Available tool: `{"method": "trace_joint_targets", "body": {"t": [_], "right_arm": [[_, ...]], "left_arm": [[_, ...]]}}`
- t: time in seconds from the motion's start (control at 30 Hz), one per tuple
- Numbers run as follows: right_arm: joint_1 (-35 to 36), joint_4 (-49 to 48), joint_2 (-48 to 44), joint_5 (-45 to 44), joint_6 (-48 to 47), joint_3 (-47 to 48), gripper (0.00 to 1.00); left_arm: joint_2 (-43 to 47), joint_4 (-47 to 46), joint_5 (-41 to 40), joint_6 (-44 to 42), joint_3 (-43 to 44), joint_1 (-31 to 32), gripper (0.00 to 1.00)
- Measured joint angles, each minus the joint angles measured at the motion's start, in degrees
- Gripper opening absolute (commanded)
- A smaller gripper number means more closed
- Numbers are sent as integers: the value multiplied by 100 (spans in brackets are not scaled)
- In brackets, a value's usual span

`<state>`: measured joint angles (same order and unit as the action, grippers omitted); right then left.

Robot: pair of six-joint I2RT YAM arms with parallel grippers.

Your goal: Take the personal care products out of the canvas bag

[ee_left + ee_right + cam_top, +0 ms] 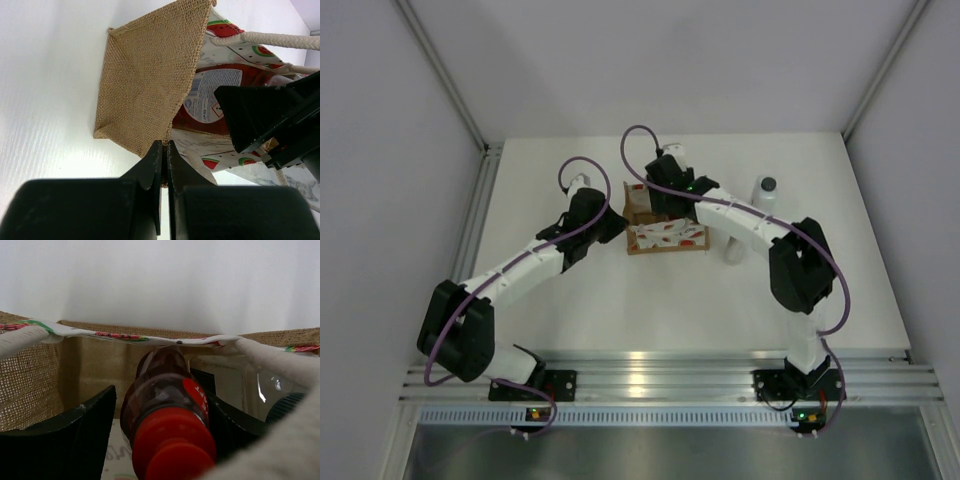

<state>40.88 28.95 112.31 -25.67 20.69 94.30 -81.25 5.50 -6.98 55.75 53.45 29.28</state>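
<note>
Both in: your left jaws sat shut on the tan canvas bag [145,85], right jaws open around the red bottle [165,400].

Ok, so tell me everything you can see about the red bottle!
The red bottle looks like see-through dark red plastic with a bright red cap and a red label with white letters. It sits inside the canvas bag, cap towards the right wrist camera. The right gripper has a finger on each side; whether they touch it is unclear.
</note>
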Motion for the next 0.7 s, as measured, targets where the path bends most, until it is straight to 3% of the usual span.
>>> {"method": "trace_joint_targets", "body": {"t": [0.13,0.17,0.3,0.37,0.7], "right_arm": [[4,-2,48,-61,24,2,37],[11,-20,48,-57,37,0,27],[24,-103,20,-59,37,-59,14],[35,-199,-57,-50,-7,-184,3],[210,-428,-686,295,-420,-815,0]], "left_arm": [[0,0,-15,-11,0,0,0],[0,0,-15,-17,0,0,0],[0,0,-15,-22,0,0,0],[0,0,-17,-22,0,0,0],[2,9,-48,-24,0,-2,0]]}}
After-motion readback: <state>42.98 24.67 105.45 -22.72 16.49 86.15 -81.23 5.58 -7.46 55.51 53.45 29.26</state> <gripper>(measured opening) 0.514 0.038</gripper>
